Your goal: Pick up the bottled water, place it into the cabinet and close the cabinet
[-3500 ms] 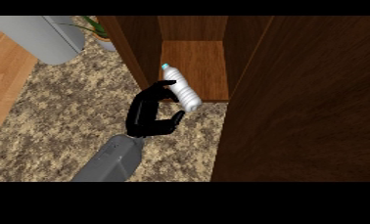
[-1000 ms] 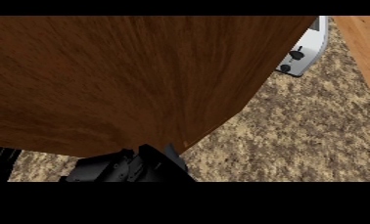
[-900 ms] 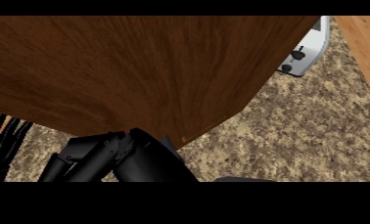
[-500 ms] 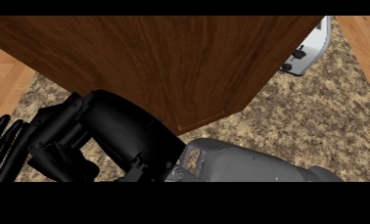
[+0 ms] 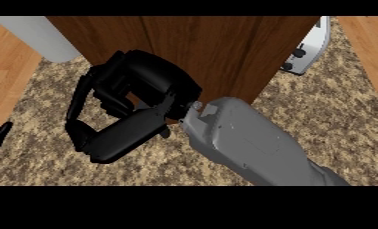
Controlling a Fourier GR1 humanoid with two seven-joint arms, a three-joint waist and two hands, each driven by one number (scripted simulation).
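the bottled water shows nowhere; judging by the closed wood face just beyond the fingers, it likely stands inside the cabinet [image 5: 214, 48]. as a thing to handle i'd expect it to be fairly light, its thin plastic wall giving a little under a squeeze, smooth and apt to slip, top-heavy if tipped. the best hold would be round the middle of the body, below the neck.

the right hand [image 5: 144, 85] lies against the cabinet's lower edge, its fingers [image 5: 88, 98] curled down toward the thumb with only speckled tabletop [image 5: 295, 118] in the gap between them. they hold nothing. a dark sliver well left of the fingers may be the left hand [image 5: 4, 132]; i cannot tell how it stands.

3.5 s ago the left hand's fingers were wrapped round the bottle at the mouth of an open shelf; now the bottle is gone from sight and no opening shows. against half a second ago, the right hand sits higher, up at the wood.

a toaster [image 5: 310, 48] stands well right of the fingers.
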